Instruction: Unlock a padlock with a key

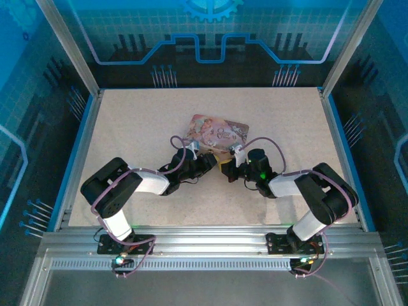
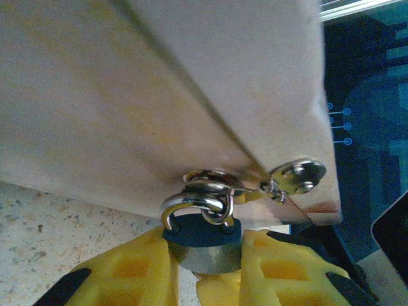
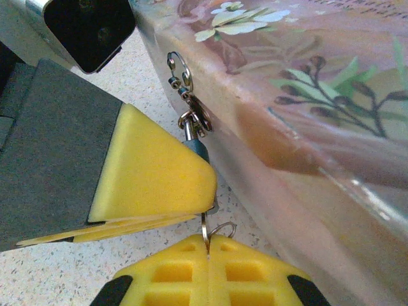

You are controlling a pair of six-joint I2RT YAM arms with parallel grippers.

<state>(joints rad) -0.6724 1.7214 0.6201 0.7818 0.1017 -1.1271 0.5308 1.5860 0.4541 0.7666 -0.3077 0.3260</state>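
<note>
From the top camera I see both arms reaching in to the near edge of the pink picture-printed tin (image 1: 217, 132), which lies flat in the middle of the speckled table (image 1: 127, 121). The left gripper (image 1: 205, 162) and right gripper (image 1: 228, 169) almost meet there.

On my left wrist feed, the left gripper (image 2: 204, 258) has its yellow fingers clamped on the blue body of the padlock (image 2: 204, 237), which sits just off the tin's side wall. Its silvery shackle (image 2: 191, 203) is hooked through a metal loop on the tin, next to a small hasp plate (image 2: 298, 176). I cannot tell whether the shackle's free end is seated in the body.

On the right wrist feed, the right gripper (image 3: 207, 271) has its fingers pressed together on a thin silvery key (image 3: 204, 228), seen edge-on. The key points up toward the padlock (image 3: 197, 150) under the left finger pad (image 3: 153, 175), with a small split ring (image 3: 223, 229) beside it
</note>
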